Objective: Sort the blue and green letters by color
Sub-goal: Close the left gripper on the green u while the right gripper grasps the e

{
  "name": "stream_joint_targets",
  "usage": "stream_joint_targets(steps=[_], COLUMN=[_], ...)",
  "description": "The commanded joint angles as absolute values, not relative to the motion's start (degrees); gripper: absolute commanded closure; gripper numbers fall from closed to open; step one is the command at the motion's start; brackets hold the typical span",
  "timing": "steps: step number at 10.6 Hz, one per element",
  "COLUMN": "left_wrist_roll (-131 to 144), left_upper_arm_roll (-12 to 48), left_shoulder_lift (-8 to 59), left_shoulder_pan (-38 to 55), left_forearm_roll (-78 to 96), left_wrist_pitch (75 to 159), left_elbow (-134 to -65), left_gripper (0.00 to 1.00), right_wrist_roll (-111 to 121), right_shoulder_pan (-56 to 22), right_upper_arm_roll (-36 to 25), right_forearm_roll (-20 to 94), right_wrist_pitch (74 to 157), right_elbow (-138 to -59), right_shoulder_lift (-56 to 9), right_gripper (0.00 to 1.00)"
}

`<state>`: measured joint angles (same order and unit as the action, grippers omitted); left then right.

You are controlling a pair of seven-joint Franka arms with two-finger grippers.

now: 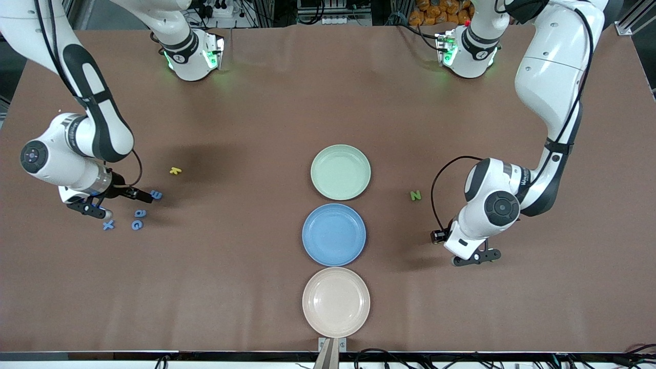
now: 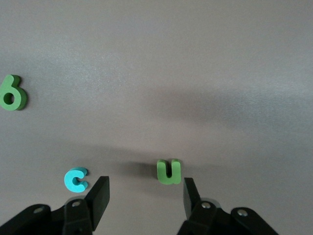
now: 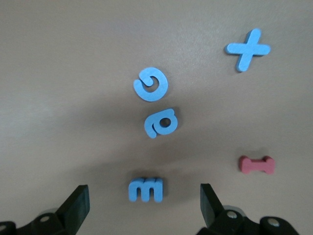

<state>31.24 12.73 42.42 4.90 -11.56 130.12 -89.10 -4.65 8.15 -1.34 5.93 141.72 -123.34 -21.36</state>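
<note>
Both jaws stand apart; left gripper (image 2: 146, 196) hovers near green U (image 2: 169, 171), right gripper (image 3: 145, 203) over blue M (image 3: 145, 189); likely light, stiff foam, best pinched across flat sides.

Brown table (image 1: 256, 287), plain, no pattern. Three plates in row: pale green plate (image 1: 341, 172), medium blue plate (image 1: 334, 234) next, beige-pink plate (image 1: 336, 302) nearest front camera. Green N (image 1: 415, 195) beside green plate, toward left arm's end. Yellow letter (image 1: 175, 170) toward right arm's end. Blue letters there: m (image 3: 145, 189), a (image 3: 161, 123), G (image 3: 150, 84), X (image 3: 247, 49). Red piece (image 3: 256, 165) near m. Left wrist view: green u (image 2: 169, 171), cyan-blue c (image 2: 76, 179), green 6 (image 2: 13, 93).
</note>
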Motion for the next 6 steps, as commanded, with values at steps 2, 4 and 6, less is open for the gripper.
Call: stream_joint_targets(steps=[2,4,6], left_wrist_roll=[34.36,35.85,36.12], left_upper_arm_roll=[12.39,12.39,12.39], left_shoulder_lift=[45.61,46.75,47.55], left_shoulder_pan=[6.24,6.76,7.03], left_forearm_roll=[-13.53,-13.45,-13.54], left_wrist_pitch=[131.21,132.71,134.38], left_elbow=[-85.79,-85.43,-85.43], left_gripper=[0.35,0.35,0.35], right_wrist_roll=[-5.44,-7.46,-7.47], right_shoulder_pan=[8.53,7.74,7.47], right_upper_arm_roll=[-0.62,-0.62,-0.62], right_forearm_roll=[7.29,7.21,7.21], right_wrist_pitch=[147.74,148.79,148.8], right_elbow=[-125.59,-126.3,-127.61], right_shoulder_lift=[-24.6,-24.7,-24.09], right_gripper=[0.0,0.0,0.0])
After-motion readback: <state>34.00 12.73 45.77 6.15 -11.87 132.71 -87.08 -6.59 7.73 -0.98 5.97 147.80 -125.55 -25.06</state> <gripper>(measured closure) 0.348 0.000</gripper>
